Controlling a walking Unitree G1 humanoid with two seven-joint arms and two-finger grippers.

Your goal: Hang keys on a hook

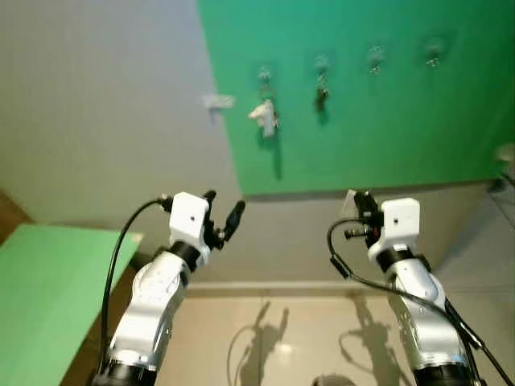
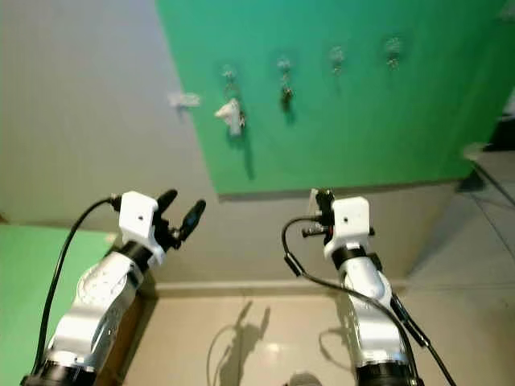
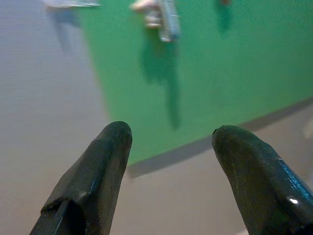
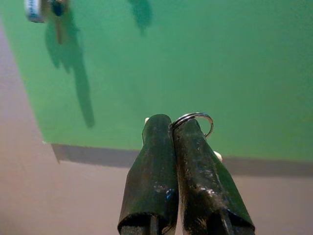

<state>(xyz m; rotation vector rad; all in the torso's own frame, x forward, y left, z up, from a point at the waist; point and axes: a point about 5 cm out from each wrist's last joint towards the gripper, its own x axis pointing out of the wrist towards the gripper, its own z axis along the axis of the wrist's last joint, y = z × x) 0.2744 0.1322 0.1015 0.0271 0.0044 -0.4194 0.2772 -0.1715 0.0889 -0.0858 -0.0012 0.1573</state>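
Right pincer (image 4: 172, 128) clenched on a key ring (image 4: 194, 119), ring pointing toward the far green panel (image 1: 386, 121); left pincer (image 3: 168, 139) released.

The right gripper (image 4: 172, 128) pinches a key ring (image 4: 194, 120), its lower arc and any keys hidden behind the black fingers. On the green board (image 1: 386, 104), the hooks (image 1: 376, 58) and hanging items at 12 o'clock are too small and blurred to identify. The upper board is cut off.
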